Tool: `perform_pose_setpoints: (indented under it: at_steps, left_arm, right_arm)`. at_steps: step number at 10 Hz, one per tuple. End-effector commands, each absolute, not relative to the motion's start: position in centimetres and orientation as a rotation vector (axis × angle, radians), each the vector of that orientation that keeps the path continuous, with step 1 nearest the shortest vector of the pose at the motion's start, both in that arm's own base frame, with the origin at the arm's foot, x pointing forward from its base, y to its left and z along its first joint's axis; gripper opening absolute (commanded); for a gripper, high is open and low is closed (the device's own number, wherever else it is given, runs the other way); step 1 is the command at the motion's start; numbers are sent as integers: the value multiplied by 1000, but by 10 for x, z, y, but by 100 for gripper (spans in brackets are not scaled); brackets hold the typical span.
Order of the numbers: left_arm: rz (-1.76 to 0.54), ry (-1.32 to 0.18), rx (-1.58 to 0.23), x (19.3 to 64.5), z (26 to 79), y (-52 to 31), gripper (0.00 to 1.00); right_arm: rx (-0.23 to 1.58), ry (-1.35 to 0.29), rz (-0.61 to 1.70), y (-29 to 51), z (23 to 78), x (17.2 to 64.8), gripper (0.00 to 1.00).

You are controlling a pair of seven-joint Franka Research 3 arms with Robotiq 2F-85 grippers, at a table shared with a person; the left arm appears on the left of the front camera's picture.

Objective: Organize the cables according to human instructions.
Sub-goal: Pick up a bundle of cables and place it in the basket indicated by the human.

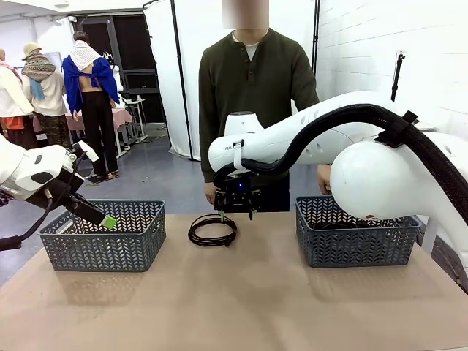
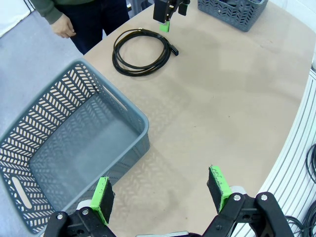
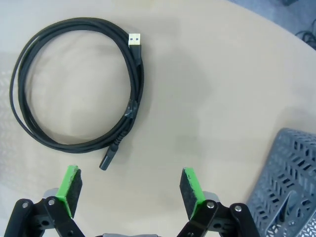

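1. Green pads [image 3: 190, 185] of my right claw [image 3: 129, 190] rise closest of all, spread wide, with nothing between them.
2. Just past them lies the cable [image 3: 79, 86], a black coil flat on the table [image 3: 217, 89]. Its dark plug end points at my pads. Its silver plug end sits at the far side of the coil and points away from me.
3. From the front, the cable [image 1: 213, 230] rests mid-table, between the two baskets, just under my right claw [image 1: 236, 213].
4. The coil is a bit longer one way than the other. In my right wrist view the long way runs from the far left corner toward the near plug.
5. I think the step now is getting ready to pick up this cable. My claw hangs above the coil's near edge and is not touching it.
6. Next I guess I must go down, set one pad inside the ring and one outside, and pinch the bunched strands by the dark plug.
7. The person [image 1: 252, 95] stands at the far side, hands low by the table edge.
8. My left claw [image 2: 160, 195] hangs wide and bare over the near wall of the left basket [image 2: 29, 143], which looks bare inside.
9. The right basket [image 1: 355, 234] sits well apart from the cable. Something dark lies in it, but I cannot tell what.
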State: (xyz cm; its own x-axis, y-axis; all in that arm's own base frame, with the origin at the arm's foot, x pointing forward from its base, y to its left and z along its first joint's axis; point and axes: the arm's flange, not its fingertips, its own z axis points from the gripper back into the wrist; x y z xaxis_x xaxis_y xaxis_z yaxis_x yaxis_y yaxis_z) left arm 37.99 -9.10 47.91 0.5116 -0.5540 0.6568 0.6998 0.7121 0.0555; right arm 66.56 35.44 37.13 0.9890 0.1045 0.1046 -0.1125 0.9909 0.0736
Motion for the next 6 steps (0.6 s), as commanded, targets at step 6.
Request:
perform_pose_setpoints:
  at_steps: [6]
  left_arm:
    - [-747, -700, -243, 381, 478, -90, 100]
  right_arm:
    - [69, -108, 8, 363, 360, 682, 100]
